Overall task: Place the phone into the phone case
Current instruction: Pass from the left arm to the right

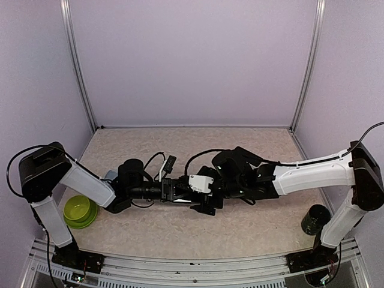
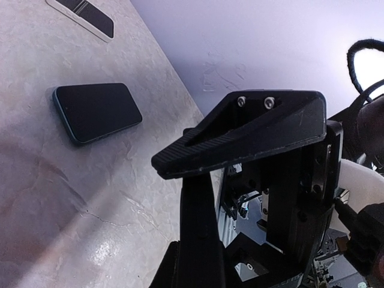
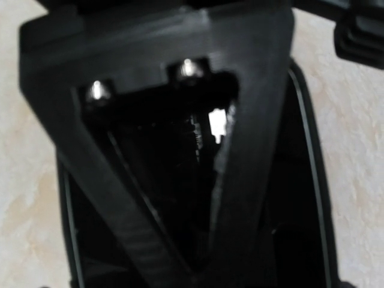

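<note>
- Nearest stuff first: a green bowl sits by the near left corner of the desk. A dark cup sits toward the near right corner, partly tucked behind the right arm.
- Mid-desk, the two arms meet nose to nose in one dark tangle when seen from above.
- The left gripper looks narrow, jaws close together. Honestly I can't tell if it's pinching anything, since its own fingers block that spot in the wrist view.
- The right gripper is spread wide. Its wrist view is almost all one blurry finger, and the other is out of frame.
- Behind that finger is a black slab with thin pale rims, cut off at the bottom. I can't say what it is.
- The phone lies flat on the desk, dark screen up, teal edge, over by the left arm and apart from both grippers. From above it's mostly hidden.
- Farther back is a flat white-edged thing, clipped by the frame in the left wrist view.
</note>
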`<action>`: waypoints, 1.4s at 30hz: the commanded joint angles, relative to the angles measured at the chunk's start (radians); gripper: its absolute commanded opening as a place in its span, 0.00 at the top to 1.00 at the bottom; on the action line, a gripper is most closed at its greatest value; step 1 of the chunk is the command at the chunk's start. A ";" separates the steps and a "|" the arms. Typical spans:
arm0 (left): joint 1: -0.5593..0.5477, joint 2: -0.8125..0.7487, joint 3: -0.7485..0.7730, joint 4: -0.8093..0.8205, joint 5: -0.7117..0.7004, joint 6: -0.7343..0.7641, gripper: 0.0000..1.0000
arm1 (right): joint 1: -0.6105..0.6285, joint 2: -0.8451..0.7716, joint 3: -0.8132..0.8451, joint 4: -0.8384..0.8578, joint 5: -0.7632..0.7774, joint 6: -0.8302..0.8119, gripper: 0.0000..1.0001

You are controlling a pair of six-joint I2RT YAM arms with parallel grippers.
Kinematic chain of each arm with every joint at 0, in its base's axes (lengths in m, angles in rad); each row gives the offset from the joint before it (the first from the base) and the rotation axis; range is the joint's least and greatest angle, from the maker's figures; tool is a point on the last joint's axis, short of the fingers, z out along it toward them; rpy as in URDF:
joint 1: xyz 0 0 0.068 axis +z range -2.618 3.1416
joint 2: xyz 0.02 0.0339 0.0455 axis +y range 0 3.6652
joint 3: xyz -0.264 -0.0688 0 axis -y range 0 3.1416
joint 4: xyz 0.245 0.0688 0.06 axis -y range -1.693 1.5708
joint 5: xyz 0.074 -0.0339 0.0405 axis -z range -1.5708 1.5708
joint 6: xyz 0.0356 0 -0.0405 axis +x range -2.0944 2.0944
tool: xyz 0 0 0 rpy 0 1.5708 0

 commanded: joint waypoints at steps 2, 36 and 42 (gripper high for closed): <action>-0.009 0.005 0.031 0.098 0.013 -0.001 1.00 | 0.030 0.023 0.023 0.066 0.076 -0.011 0.00; 0.019 -0.008 -0.023 0.136 0.013 -0.016 0.75 | 0.042 0.068 0.085 -0.031 0.106 0.014 0.37; 0.028 -0.044 -0.041 0.107 0.005 0.003 0.66 | 0.037 0.070 0.083 -0.028 0.121 0.021 0.38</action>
